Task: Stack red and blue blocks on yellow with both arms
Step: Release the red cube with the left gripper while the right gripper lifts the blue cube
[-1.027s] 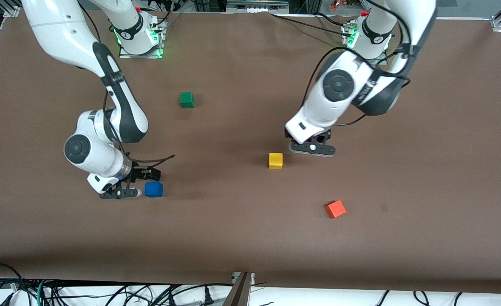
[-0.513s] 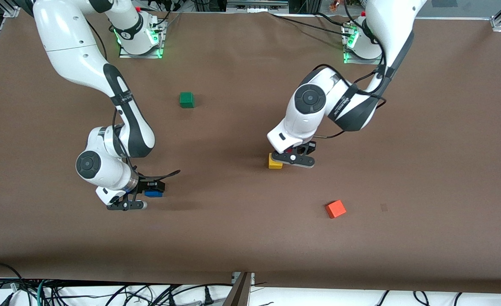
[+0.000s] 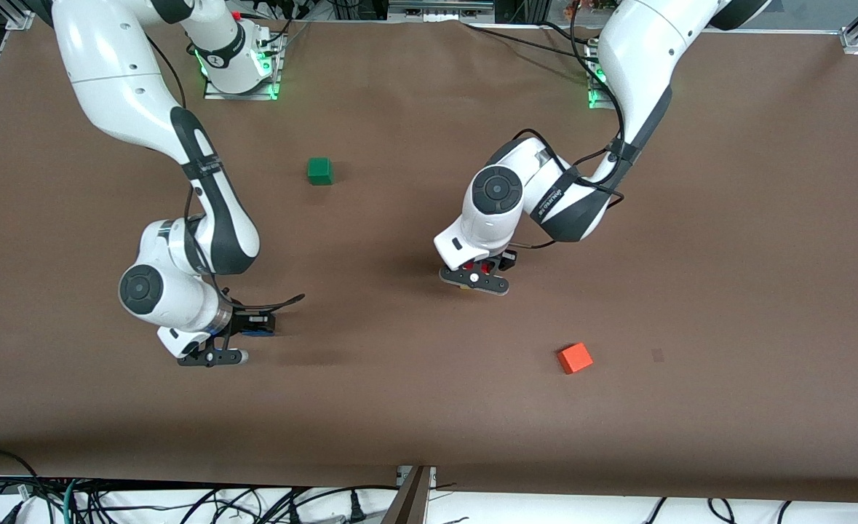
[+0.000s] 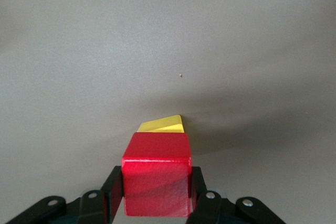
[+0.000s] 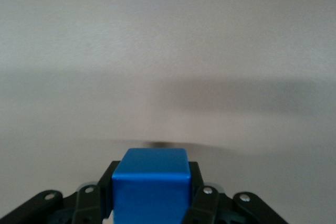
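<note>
My left gripper [image 3: 474,280] is shut on the red block [image 4: 156,182] and holds it over the yellow cube [image 4: 161,125]. Only a yellow corner peeks out past the red block, and I cannot tell whether the two touch. In the front view the left hand hides almost all of the yellow cube. Toward the right arm's end of the table, my right gripper [image 3: 254,327] is low at the table and shut on the blue block [image 5: 151,187], with black fingers [image 5: 199,192] pressed on both its sides.
A green cube [image 3: 319,170] sits on the brown table [image 3: 727,291] farther from the front camera, between the two arms. An orange cube [image 3: 575,357] lies nearer the front camera, toward the left arm's end.
My left gripper carried the red block sideways until it came over the yellow cube. My right gripper slid around the blue block and shut on it.
</note>
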### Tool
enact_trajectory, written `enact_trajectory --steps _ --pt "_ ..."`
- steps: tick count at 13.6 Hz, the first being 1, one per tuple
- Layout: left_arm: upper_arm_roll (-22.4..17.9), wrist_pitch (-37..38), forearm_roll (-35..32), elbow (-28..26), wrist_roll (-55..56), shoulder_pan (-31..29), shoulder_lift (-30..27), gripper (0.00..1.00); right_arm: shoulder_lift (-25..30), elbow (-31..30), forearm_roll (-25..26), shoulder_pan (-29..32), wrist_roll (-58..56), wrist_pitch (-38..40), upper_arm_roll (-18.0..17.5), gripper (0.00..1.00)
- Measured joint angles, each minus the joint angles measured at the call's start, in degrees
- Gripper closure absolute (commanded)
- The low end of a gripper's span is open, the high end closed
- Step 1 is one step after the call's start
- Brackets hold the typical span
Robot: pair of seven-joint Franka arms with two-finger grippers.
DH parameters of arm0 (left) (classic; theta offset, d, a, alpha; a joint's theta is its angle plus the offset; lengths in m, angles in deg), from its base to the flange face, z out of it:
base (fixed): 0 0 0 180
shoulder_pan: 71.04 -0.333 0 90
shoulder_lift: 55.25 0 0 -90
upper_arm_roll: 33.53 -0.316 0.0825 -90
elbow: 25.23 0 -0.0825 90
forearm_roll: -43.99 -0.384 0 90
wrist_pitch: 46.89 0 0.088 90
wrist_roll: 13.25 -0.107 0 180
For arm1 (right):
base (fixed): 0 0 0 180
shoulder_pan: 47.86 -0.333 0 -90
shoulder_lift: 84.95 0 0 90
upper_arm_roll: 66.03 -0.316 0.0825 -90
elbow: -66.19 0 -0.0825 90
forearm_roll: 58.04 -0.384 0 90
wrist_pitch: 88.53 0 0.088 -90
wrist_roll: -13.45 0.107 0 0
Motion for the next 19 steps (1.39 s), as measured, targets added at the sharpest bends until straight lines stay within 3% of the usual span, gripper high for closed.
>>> enact_trajectory --steps 9,10,11,16,19 --pt "0.0 0.1 0.0 0.0 4.9 0.7 0.9 0.88 10.8 3.6 0.1 -1.7 2.3 18.1 0.0 0.70" --pt "0.0 0.1 0.0 0.0 5.0 0.7 1.0 0.62 11.4 4.7 0.3 -1.9 3.4 19.5 0.0 0.70" --pt "0.0 0.1 0.0 0.0 5.1 0.7 1.1 0.01 11.7 6.3 0.8 -2.3 4.7 20.7 -0.1 0.70" --pt "-0.1 1.2 0.0 1.3 7.0 0.6 1.1 0.00 10.9 9.6 1.4 -5.9 10.7 21.8 -0.1 0.70" --pt "-0.5 8.3 0.0 8.0 7.1 0.2 0.0 0.00 10.3 10.2 1.5 -6.5 12.0 21.7 -0.1 0.70"
